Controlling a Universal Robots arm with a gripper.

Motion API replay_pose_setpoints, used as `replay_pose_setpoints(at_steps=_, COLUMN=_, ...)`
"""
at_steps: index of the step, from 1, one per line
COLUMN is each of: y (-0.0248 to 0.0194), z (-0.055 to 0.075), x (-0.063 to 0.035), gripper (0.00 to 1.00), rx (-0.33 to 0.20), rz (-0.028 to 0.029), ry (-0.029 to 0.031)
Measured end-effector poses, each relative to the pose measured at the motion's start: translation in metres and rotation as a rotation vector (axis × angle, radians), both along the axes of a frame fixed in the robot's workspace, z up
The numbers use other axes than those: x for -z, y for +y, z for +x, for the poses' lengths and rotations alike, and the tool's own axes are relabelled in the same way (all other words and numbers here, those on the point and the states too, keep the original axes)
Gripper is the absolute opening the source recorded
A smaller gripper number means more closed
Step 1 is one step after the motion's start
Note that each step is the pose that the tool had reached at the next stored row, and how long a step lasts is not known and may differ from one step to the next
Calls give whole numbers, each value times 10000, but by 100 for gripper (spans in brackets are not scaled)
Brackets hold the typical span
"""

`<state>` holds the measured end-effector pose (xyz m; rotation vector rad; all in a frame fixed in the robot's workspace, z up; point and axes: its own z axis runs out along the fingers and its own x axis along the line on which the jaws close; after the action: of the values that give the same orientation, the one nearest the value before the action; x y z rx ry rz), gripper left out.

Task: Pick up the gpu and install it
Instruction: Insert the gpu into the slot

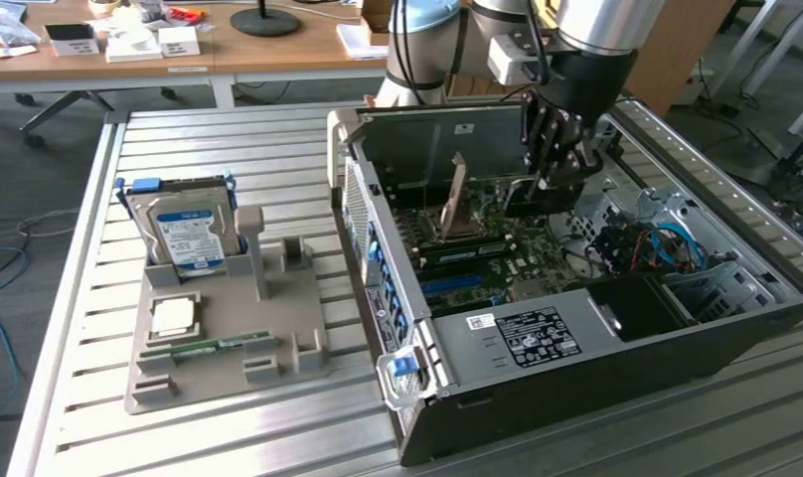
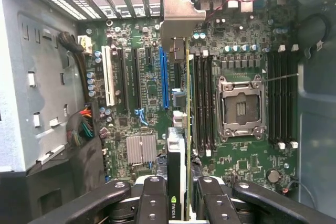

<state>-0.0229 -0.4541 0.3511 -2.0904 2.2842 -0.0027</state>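
Wrist view has my gripper (image 2: 181, 188) inside the open computer case (image 1: 720, 348), my black fingers (image 2: 152, 200) clamped from 2 sides on the gpu (image 2: 177, 153), which I hold edge-on (the maker's green logo sits right between the pads). The thin green board runs straight away from my grip, with the black cooler on one face. It ends at its silver bracket (image 2: 177, 17), near the case's rear slot openings. Under the card lies the motherboard (image 2: 152, 93). The card's edge lines up just beside 1 long blue expansion slot (image 2: 165, 77), between it and a bank of black memory slots (image 2: 203, 103). I cannot tell whether the card touches the board. Beyond those memory slots is the bare CPU socket (image 2: 240, 109) with its metal frame. On the card's other side, near my fingers, is a small finned heatsink (image 2: 140, 148).

Exterior view shows me reaching down into the case, which lies on its side on a slatted metal table (image 1: 216, 139). Well apart from it, toward the exterior view's left, a grey holder (image 1: 230, 298) carries 1 hard drive (image 1: 187, 238) standing upright, a processor chip (image 1: 174, 316) lying flat and a narrow memory stick (image 1: 223, 346).
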Motion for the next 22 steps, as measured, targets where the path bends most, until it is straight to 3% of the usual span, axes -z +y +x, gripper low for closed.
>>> replay_pose_setpoints(at_steps=22, y=0, z=-48, x=31, gripper=27, rx=1, rz=0, ry=0)
